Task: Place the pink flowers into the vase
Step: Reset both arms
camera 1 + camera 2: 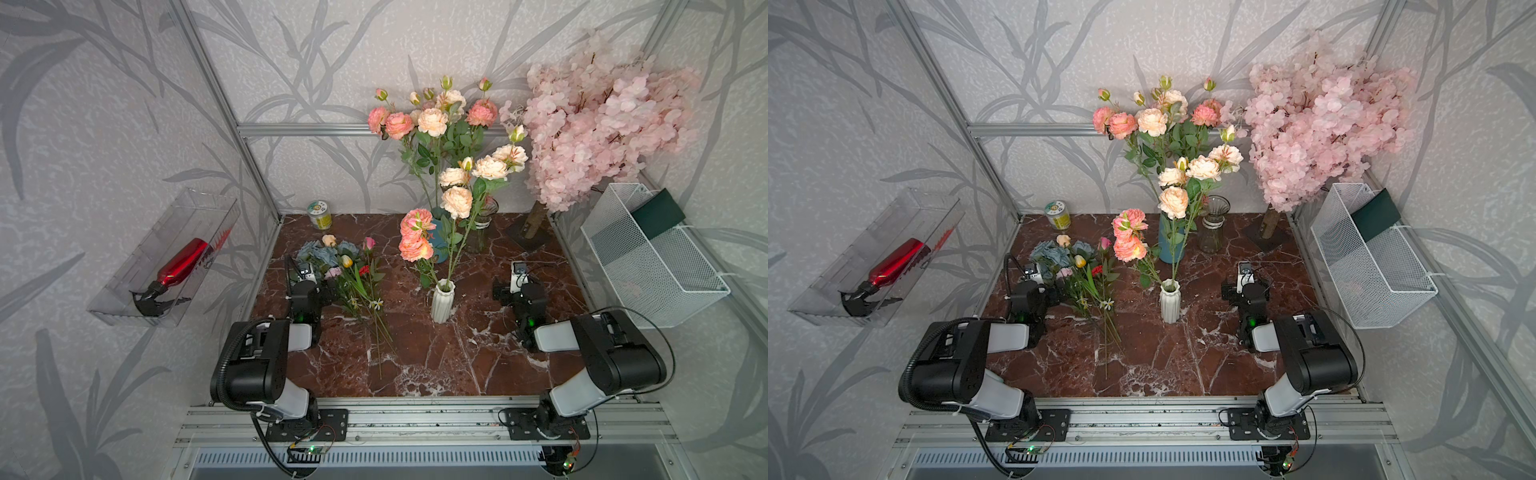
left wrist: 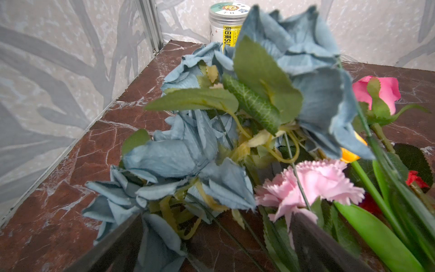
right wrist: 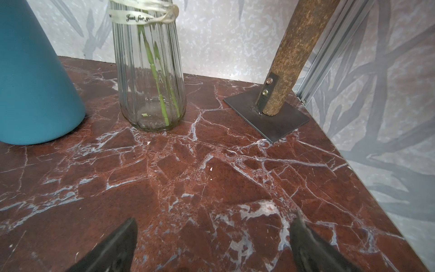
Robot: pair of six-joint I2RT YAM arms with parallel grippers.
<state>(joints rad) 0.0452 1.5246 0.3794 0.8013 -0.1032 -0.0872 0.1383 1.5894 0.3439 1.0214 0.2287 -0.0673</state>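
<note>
okay so both tools are wide open and empty right now. the left tool (image 2: 216,213) hangs over the loose bundle of dusty-blue hydrangeas and small mixed flowers (image 2: 176,153) lying on the dark red marble table (image 3: 211,164), and the right tool (image 3: 214,216) sits over bare marble. the pink flowers (image 1: 432,121), long green-stemmed sprays with ruffled salmon-to-peach heads, are split up. the tallest bunch stands in the teal blue cone-shaped vase (image 1: 1170,243) at the back, and a couple of green stems sit in the clear ribbed glass vase with a ribbon (image 3: 150,70) just beside it. two sprays look to be already in the small white ribbed ceramic vase (image 1: 441,301), out in the middle between the arms. i'm guessing white is the target. from the right tool the leftover stems are ahead and off toward the centre, standing near upright, so i'd go in side-on at a bare bit of stem. the right arm is clearly nearer; the left is buried in the wrong flowers. in the way: the two back vases are crowded together, the white vase's sprays lean across in front, and the blossom tree's rough wooden trunk (image 3: 294,58) stands on the outer side.
</note>
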